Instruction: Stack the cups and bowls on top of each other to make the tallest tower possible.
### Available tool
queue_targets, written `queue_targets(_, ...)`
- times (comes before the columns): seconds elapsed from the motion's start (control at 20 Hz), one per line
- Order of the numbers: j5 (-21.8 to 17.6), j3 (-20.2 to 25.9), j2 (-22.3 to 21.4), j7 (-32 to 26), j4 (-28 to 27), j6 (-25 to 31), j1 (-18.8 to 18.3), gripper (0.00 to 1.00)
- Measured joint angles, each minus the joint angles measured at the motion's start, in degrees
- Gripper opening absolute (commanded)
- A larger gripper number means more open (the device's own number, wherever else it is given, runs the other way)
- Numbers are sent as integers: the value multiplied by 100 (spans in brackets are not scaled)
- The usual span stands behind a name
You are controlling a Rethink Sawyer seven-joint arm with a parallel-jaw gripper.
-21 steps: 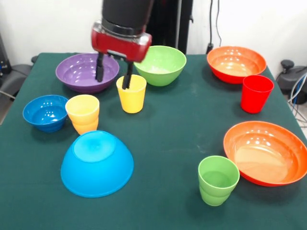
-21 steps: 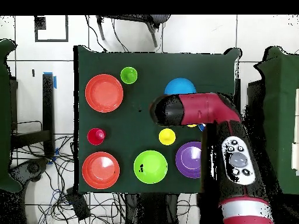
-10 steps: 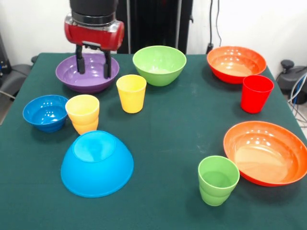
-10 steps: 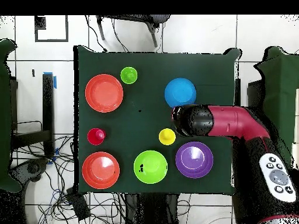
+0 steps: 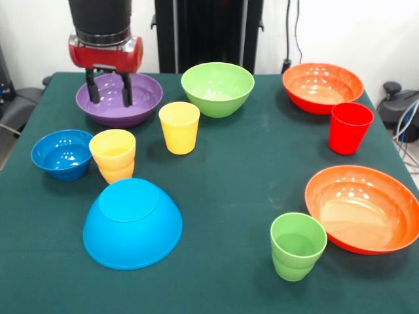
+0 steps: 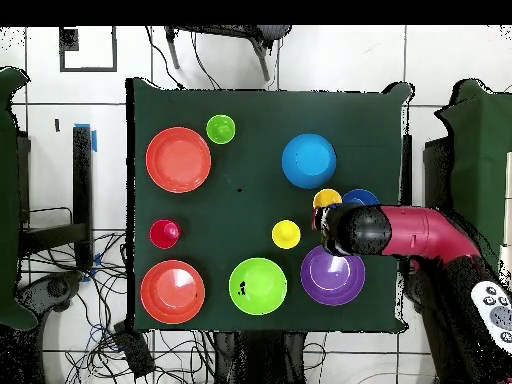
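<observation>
Bright even indoor light, soft shadows, white glare spots on glossy orange bowl [image 5: 363, 208], sharp focus

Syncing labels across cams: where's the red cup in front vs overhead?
Front view: the red cup stands at the right, just below the upper orange bowl.
Overhead view: the red cup sits at the left, between the two orange bowls, above the lower one.
Shared landmark: the green bowl, along the same table edge as that orange bowl.
</observation>
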Motion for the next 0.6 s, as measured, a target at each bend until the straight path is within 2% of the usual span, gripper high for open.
queue_targets(0.05,-180,22,71,-31,73,-39,-82,100)
queue_targets(0.2,-356,37,134,-31,183,-81,-135,100)
queue_targets(0.6,-472,241,107,-31,482,-132,-196,100)
